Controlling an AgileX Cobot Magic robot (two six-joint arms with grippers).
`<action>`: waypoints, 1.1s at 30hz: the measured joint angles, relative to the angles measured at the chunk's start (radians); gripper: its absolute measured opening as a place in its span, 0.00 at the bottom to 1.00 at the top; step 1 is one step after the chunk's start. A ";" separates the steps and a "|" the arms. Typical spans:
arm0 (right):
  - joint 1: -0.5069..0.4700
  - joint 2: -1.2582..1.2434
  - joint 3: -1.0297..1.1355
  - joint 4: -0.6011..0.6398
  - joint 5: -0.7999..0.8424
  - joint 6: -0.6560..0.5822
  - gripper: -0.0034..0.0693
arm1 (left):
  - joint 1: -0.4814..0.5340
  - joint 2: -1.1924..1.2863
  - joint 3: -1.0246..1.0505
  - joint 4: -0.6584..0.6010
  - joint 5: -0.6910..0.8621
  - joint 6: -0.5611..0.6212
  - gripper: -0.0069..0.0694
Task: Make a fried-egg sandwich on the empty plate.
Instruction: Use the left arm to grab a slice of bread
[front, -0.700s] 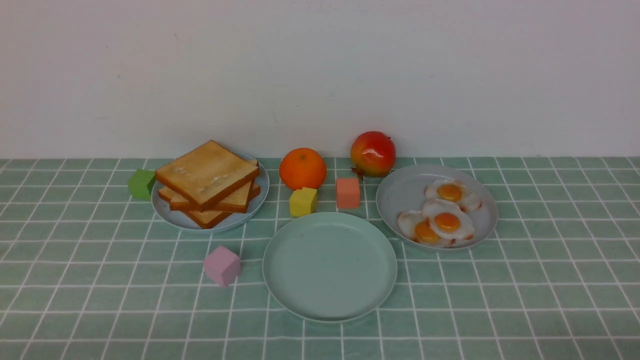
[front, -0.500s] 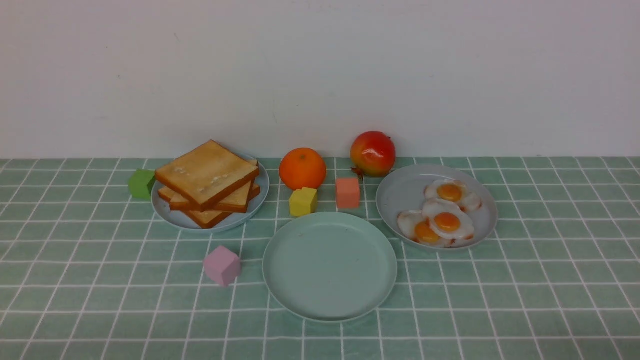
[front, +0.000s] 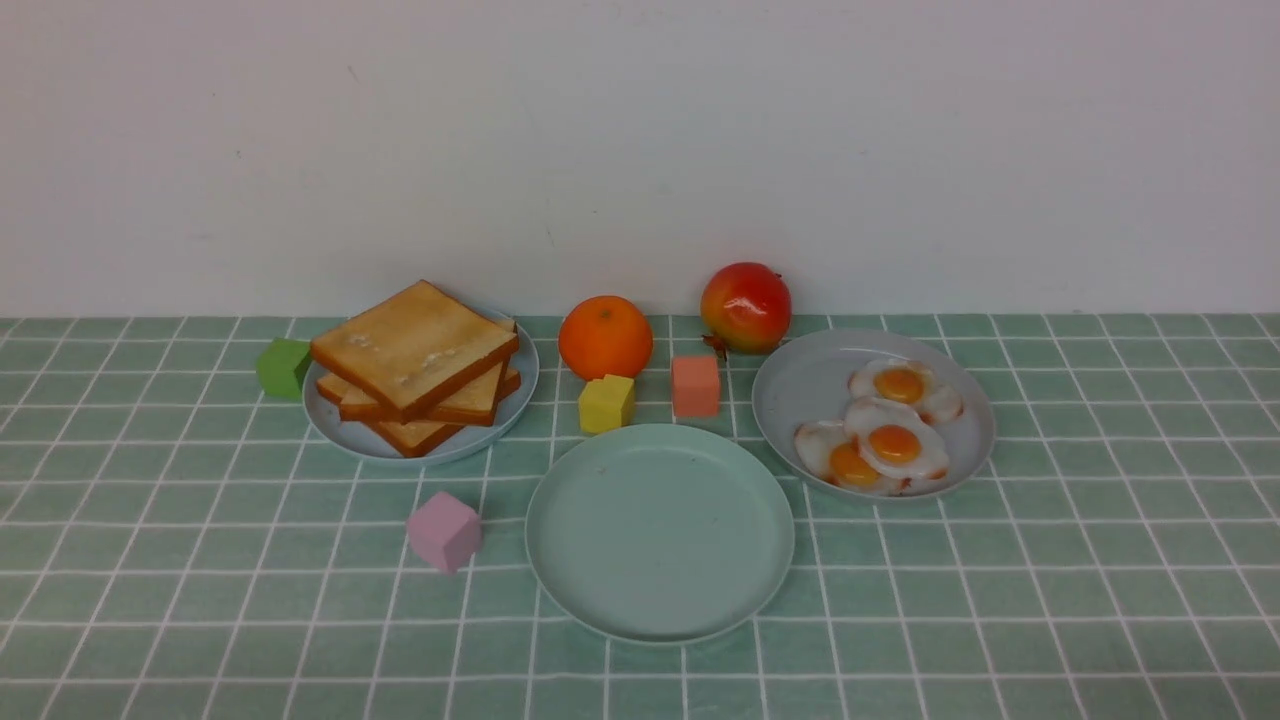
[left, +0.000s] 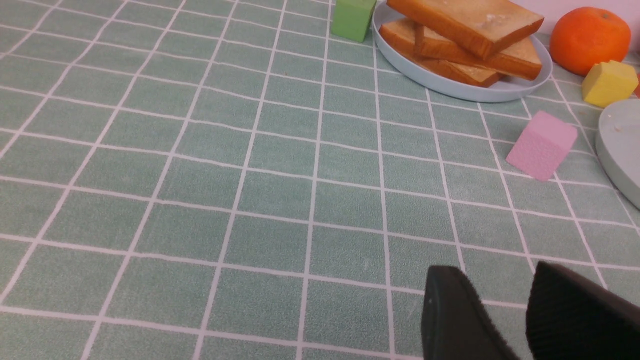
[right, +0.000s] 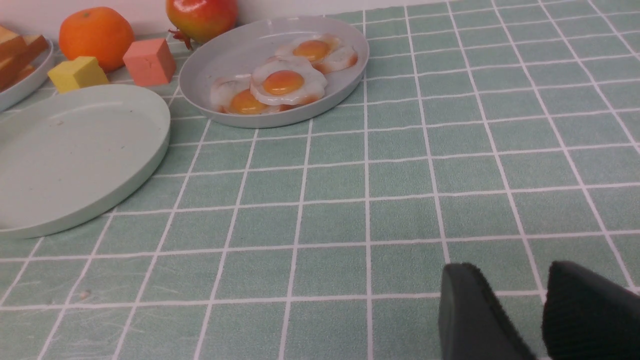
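As each wrist camera shows it, the left gripper and the right gripper hang low over the soft green tablecloth with its white grid. Each has two black, fuzzy-faced fingers parted by a narrow gap and gripping nothing.

Farther on lies the round, smooth, shallow-rimmed mint-green plate, bare. Just left of it sits a matte, grainy pink cube, turned corner-on. Just behind the plate stand a yellow cube and a salmon cube.

Behind it to the left, a pale-blue plate carries a skewed stack of square golden-brown toast slices with darker crusts, and a green cube sits beside that dish. Behind it to the right, a grey plate holds three glossy, overlapping fried eggs with orange yolks.

Farthest back are a dimpled orange and a shiny red fruit, near the plain pale wall.
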 joint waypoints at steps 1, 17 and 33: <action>0.000 0.000 0.000 0.000 0.000 0.000 0.38 | 0.000 0.000 0.000 0.000 0.000 0.000 0.40; 0.000 0.000 0.000 0.000 0.000 0.000 0.38 | 0.000 0.000 -0.031 -0.605 -0.337 -0.222 0.39; 0.000 0.000 0.003 0.016 -0.023 0.014 0.38 | -0.232 0.692 -0.759 -0.366 0.453 0.261 0.07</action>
